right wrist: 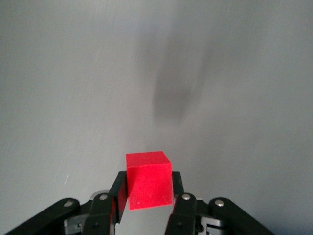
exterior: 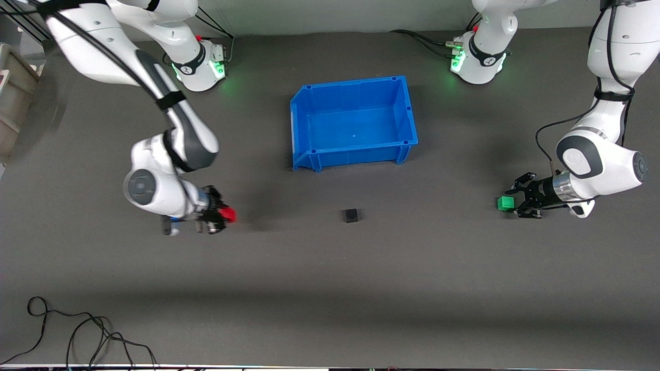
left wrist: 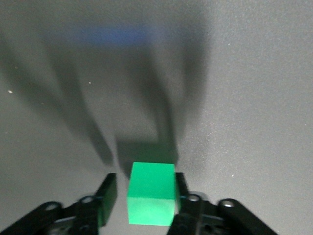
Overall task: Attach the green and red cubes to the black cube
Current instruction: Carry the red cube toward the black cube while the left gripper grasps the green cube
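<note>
The black cube (exterior: pixel 351 215) sits on the dark table, nearer the front camera than the blue bin. My right gripper (exterior: pixel 223 216) is shut on the red cube (exterior: pixel 229 214) and holds it above the table at the right arm's end. In the right wrist view the red cube (right wrist: pixel 148 180) sits between both fingers, its shadow far off. My left gripper (exterior: pixel 515 203) is low at the left arm's end, around the green cube (exterior: pixel 506 203). In the left wrist view the green cube (left wrist: pixel 151 194) touches one finger (left wrist: pixel 182 188). A narrow gap shows before the other finger (left wrist: pixel 108 195).
The open blue bin (exterior: pixel 356 154) stands mid-table toward the robots' bases. A beige crate (exterior: pixel 15 98) sits off the table at the right arm's end. Loose black cables (exterior: pixel 77 335) lie near the front edge.
</note>
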